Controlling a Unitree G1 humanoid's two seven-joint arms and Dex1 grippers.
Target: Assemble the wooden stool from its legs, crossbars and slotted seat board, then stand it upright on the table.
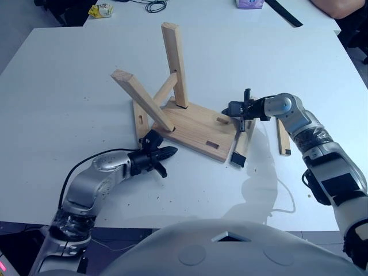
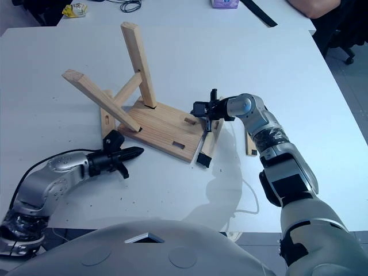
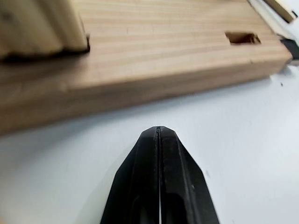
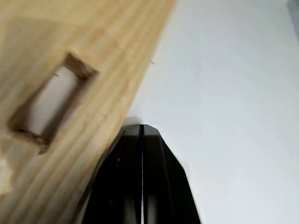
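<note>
The slotted seat board (image 1: 198,133) lies flat mid-table with two legs standing in it: one leg (image 1: 175,63) nearly upright, the other leg (image 1: 141,99) leaning left. A crossbar (image 1: 165,89) joins them. My left gripper (image 1: 174,152) is shut and empty, its tip just off the board's front-left edge (image 3: 140,74). At the board's right edge my right gripper (image 1: 227,109) is shut too, holding nothing, beside an open slot (image 4: 51,102). A loose leg (image 1: 241,146) lies against the board's right side, and a thin crossbar (image 1: 283,138) lies farther right.
Another wooden piece (image 1: 140,119) lies on the table at the board's left side. A yellow item (image 1: 100,10), a cable (image 1: 155,6), a purple box (image 1: 250,3) and a black strap (image 1: 284,12) lie at the far edge. Bare table (image 1: 57,103) spreads left and front.
</note>
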